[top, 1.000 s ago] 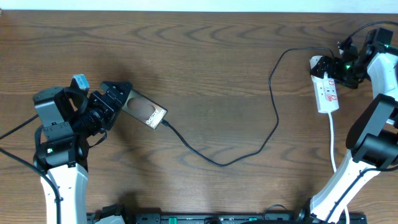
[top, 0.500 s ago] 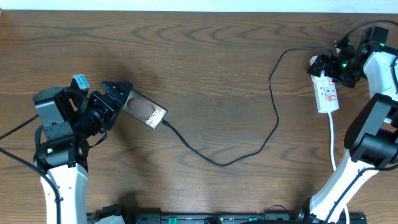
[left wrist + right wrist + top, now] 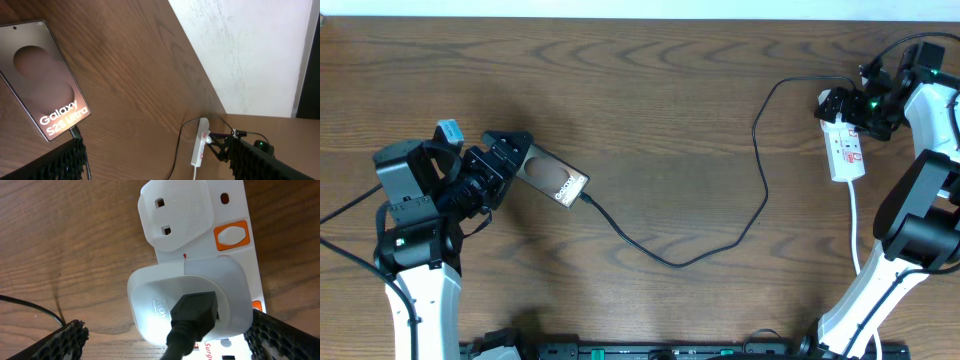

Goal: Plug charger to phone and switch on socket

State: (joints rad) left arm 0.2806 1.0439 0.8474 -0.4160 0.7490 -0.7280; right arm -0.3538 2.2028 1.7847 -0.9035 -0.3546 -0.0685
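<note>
- Overhead: I see my left arm raised, claw [image 3: 506,150] spread beside the phone [image 3: 554,178] on the bench [image 3: 660,90].
- My right arm reaches in, claw [image 3: 850,107] spread above the socket [image 3: 847,152].
- Charger [image 3: 720,240] tip meets the phone's edge.

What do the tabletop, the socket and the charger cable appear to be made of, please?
The tabletop looks like dark wood or wood-look laminate: flowing grain, slight sheen. The socket appears smooth white moulded plastic, faintly glossy. The charger seems matte black rubber or plastic sheathing, as it lies in loose curves.
</note>
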